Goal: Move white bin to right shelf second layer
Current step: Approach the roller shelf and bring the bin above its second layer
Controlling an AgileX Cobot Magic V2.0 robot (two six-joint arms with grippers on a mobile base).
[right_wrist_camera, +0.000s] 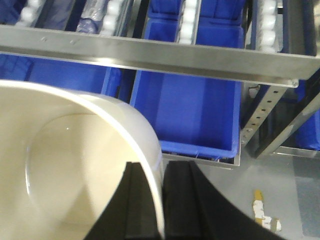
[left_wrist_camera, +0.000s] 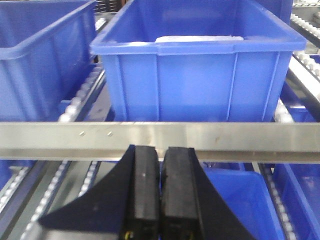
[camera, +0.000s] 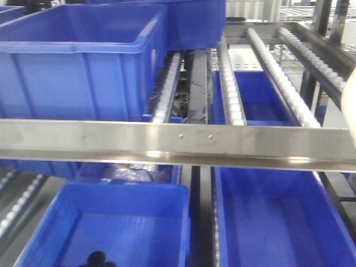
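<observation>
Cream bin (right_wrist_camera: 70, 165) hangs by its wall in the right pincer (right_wrist_camera: 161, 200) — pinched, kept level, seemingly just before the roller shelf (camera: 278, 78); left pincer (left_wrist_camera: 161, 190) closed, empty.

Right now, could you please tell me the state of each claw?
Left claw: shut, holding nothing, just below the steel front lip.
Right claw: shut on the white bin, pinching its wall.
</observation>
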